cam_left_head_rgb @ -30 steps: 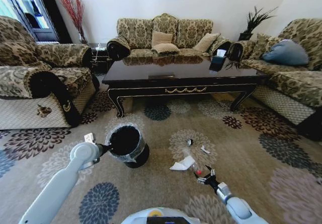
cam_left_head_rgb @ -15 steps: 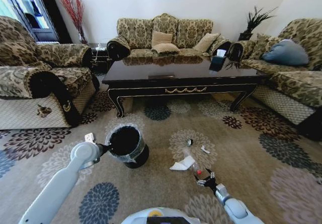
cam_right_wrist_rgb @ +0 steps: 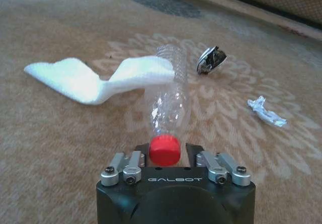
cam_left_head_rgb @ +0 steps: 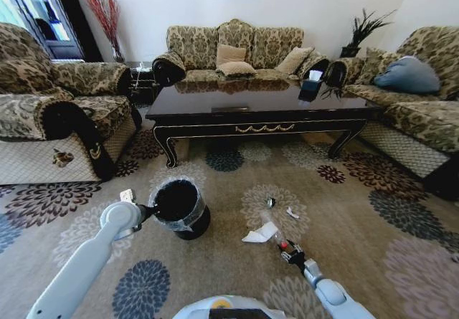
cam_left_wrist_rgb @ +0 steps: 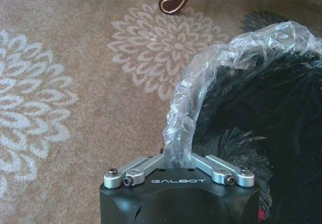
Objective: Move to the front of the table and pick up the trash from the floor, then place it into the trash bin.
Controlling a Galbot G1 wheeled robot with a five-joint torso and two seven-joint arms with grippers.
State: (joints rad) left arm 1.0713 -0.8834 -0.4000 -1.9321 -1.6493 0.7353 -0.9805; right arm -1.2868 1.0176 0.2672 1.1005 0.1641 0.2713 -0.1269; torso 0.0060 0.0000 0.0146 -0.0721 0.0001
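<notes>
1. On the carpet before the table (cam_left_head_rgb: 262,104), the bottle (cam_right_wrist_rgb: 168,103) lies with its red cap between the right gripper's (cam_right_wrist_rgb: 166,151) spread fingers.
2. The left gripper (cam_left_wrist_rgb: 177,162) clamps the trash bin's (cam_left_head_rgb: 179,206) liner rim.

The left claw (cam_left_wrist_rgb: 178,159) is pinched closed, its pale arm reaching forward and low. The right claw (cam_right_wrist_rgb: 164,151) sits low, fingers (cam_right_wrist_rgb: 193,153) parted.
</notes>
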